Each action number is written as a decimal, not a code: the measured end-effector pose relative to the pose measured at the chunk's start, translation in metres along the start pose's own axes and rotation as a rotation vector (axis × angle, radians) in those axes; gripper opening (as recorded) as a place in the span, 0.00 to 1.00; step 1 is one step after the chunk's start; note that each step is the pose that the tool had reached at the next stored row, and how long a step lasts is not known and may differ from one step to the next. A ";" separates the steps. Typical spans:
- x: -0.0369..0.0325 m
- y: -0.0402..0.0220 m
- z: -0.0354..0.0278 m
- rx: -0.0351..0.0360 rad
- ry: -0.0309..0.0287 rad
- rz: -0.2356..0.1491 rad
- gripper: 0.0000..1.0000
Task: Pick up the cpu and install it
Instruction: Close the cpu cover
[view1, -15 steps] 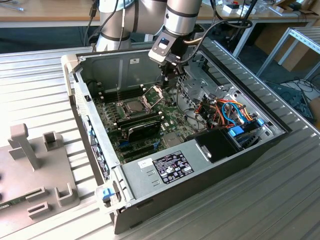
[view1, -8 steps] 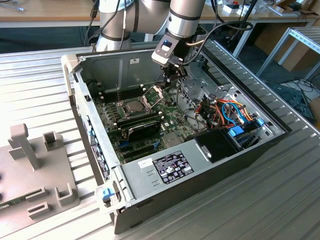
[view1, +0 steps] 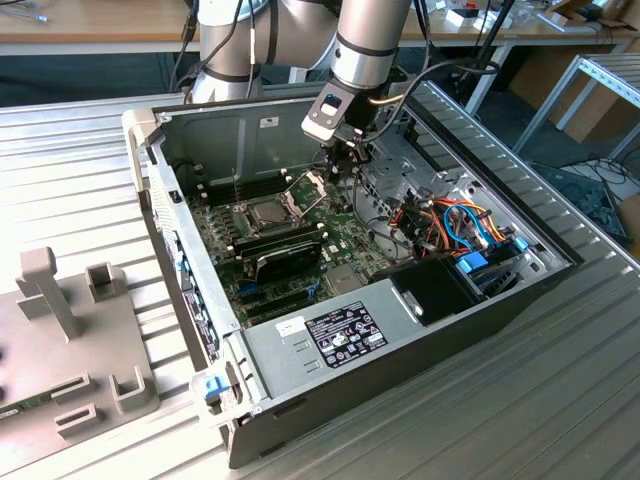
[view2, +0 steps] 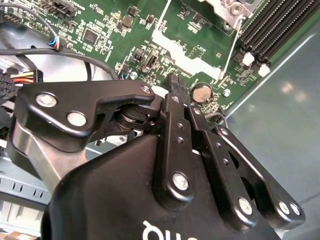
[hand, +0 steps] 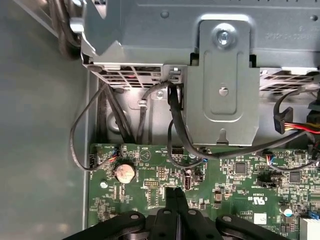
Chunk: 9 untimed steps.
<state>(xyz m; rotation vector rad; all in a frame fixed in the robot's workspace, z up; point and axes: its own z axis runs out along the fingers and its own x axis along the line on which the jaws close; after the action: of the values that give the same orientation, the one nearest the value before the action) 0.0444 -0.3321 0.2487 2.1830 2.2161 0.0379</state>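
- The hand (view1: 346, 162) hangs inside the open computer case (view1: 250, 140), clenched: in the first wrist view its fingers (hand: 170, 202) press together with nothing seen between them
- Just under the fingertips is the green board (hand: 240, 190); a coin cell (hand: 124, 172) sits near them, and black cables (hand: 175, 125) loop down from a grey metal bracket (hand: 222, 90) close beyond
- Orange and blue wires (view1: 462, 222) crowd the case on the exterior view's right of the hand; a black card (view1: 285, 255) lies nearer, and a power supply (view1: 340, 330) fills the near end
- A tilted retention frame (view1: 306, 188) stands open between the hand and the cpu (view1: 265, 212)
- The case walls close in the board on every side, so free room is upward only
- The cpu lies flat, seated on the board, metal top up, on the exterior view's left of the hand and apart from it
- It is square, with no long axis, and its edges run in line with the case walls
- A grey fixture (view1: 60, 330) sits on the ribbed worktop (view1: 80, 150) to the left of the case
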 end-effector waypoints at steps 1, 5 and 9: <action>0.0000 0.0000 0.0010 -0.0001 0.0002 0.000 0.11; 0.0000 -0.0001 0.0012 0.0000 0.0000 0.000 0.11; 0.0000 -0.0004 0.0027 -0.0001 0.0003 0.000 0.11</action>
<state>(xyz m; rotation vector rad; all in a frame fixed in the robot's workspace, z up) 0.0440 -0.3321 0.2460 2.1828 2.2164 0.0383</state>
